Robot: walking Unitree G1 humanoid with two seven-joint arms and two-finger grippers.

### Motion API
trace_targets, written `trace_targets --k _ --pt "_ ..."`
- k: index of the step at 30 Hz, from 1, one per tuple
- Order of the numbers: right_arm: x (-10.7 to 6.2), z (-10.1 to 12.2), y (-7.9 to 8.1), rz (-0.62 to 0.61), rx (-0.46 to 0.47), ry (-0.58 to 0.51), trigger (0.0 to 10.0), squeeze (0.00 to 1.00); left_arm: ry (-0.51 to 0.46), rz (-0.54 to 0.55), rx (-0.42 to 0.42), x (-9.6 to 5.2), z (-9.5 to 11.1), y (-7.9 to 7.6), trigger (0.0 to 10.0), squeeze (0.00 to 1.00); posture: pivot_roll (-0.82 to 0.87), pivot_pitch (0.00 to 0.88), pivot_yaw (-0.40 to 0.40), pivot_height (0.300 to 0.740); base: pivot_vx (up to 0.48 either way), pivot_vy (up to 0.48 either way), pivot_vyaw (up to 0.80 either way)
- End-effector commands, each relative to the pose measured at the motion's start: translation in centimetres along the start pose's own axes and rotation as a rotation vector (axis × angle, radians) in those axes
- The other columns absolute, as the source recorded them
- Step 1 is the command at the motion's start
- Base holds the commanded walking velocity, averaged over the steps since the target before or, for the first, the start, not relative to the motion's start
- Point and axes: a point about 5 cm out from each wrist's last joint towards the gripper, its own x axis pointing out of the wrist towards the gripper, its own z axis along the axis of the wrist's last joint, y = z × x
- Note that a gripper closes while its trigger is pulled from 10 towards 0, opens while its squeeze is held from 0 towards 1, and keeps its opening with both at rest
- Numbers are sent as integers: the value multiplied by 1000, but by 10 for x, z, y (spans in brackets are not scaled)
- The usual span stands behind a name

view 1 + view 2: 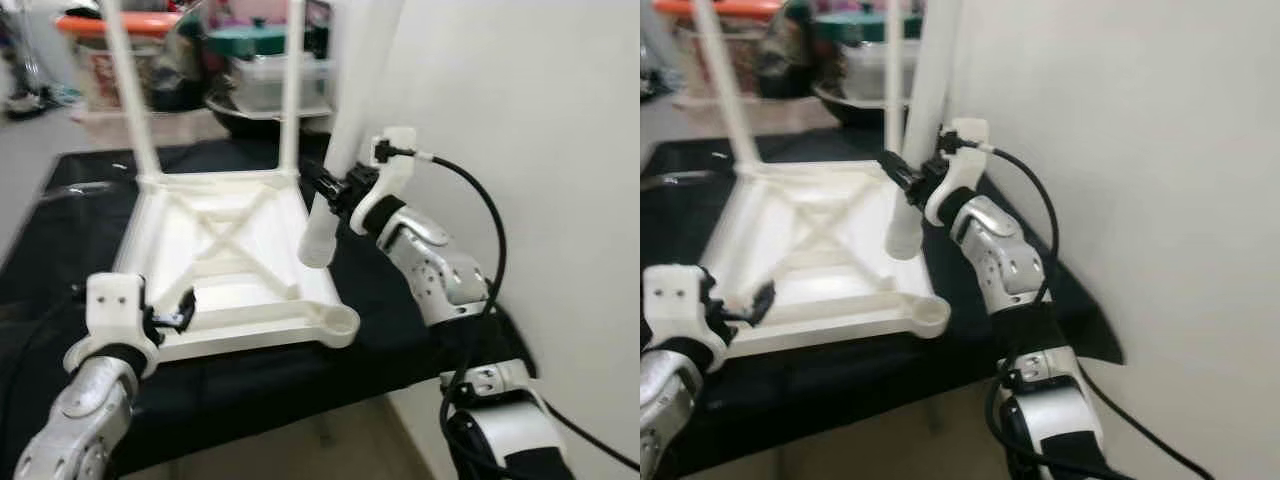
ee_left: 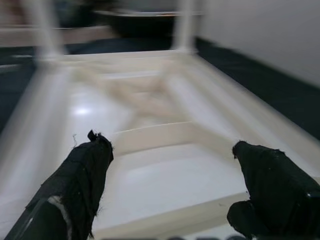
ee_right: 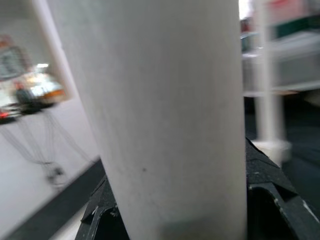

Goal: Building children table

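White plastic child table top (image 1: 235, 265) lies upside down mid-frame on a black-covered tabletop (image 1: 60, 215), ribbed X bracing facing up. Two slim round legs (image 1: 130, 90) already stand in the far corner sockets at upper frame; near right corner socket (image 1: 340, 322) is an empty ring, and the near left corner is hidden behind the wrist, so can't tell. Right gripper (image 1: 325, 190) has fingers clamped on a third leg (image 1: 322, 225), a smooth matte white tube, tilted and hanging just above the frame's right edge, not seated yet. Left gripper (image 2: 170, 170), lower left, fingers apart, hovers at the near edge, holding nothing. Roughly halfway, judging by the legs. Blurry storage bins (image 1: 270, 70) behind, plain wall (image 1: 520, 120) on the right.
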Motion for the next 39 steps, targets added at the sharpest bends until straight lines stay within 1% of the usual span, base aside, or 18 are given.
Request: trace_targets --k 1,4,6,8,13,15,16,17,20,23,27,29,32,37,39 --pt "0 -1 3 11 -9 6 10000 0 0 -1 8 -2 -1 2 10000 0 90 0 -73 740 337 0 -525" --pt "-1 -2 5 31 -14 5 10000 0 -10 -6 11 -1 -1 1 10000 0 89 0 -74 740 341 0 -800" --pt "-3 -3 6 41 -47 -2 10000 0 -20 -12 21 -1 0 -1 10000 0 88 0 -76 740 0 0 0" --pt "-3 -4 6 46 -51 -2 10000 0 -22 -13 23 -1 0 -1 10000 0 88 0 -76 740 0 0 0" --pt "-6 -7 14 134 -74 17 10000 0 -24 -23 28 -2 -2 -6 10000 0 87 0 -79 740 0 0 0" --pt "-7 -7 15 147 -76 22 10000 0 -24 -25 28 -2 -2 -6 10000 0 87 0 -79 740 0 0 0" --pt "-11 -9 19 226 -93 46 10000 0 -26 -33 35 -2 -3 -8 10000 0 86 0 -80 740 0 0 0" --pt "-13 -10 21 273 -108 61 10000 0 -23 -32 36 -3 -3 -8 10000 0 85 0 -80 740 0 0 0" --pt "-21 -13 23 368 -156 94 10000 0 -19 -29 42 -3 -5 -9 10000 0 80 0 -82 740 0 0 0" --pt "-21 -13 23 368 -156 94 10000 0 -19 -29 42 -3 -5 -9 10000 0 80 0 -82 740 0 0 0" --pt "-25 -15 24 413 -179 115 10000 0 -14 -27 44 -4 -6 -10 10000 0 81 0 -89 740 0 0 0" --pt "-28 -19 27 453 -199 130 10000 0 -13 -30 53 -5 -7 -12 10000 0 84 0 -93 740 0 0 0" --pt "-27 -20 29 460 -201 129 10000 0 -5 -34 49 -6 -8 -13 10000 0 86 0 -95 740 0 0 0" --pt "-26 -22 32 461 -199 124 10000 0 9 -34 57 -7 -10 -16 10000 0 92 0 -94 740 -461 0 0" --pt "-25 -22 35 453 -192 109 10000 0 -12 -30 49 -6 -8 -15 10000 0 92 0 -91 740 0 0 644"
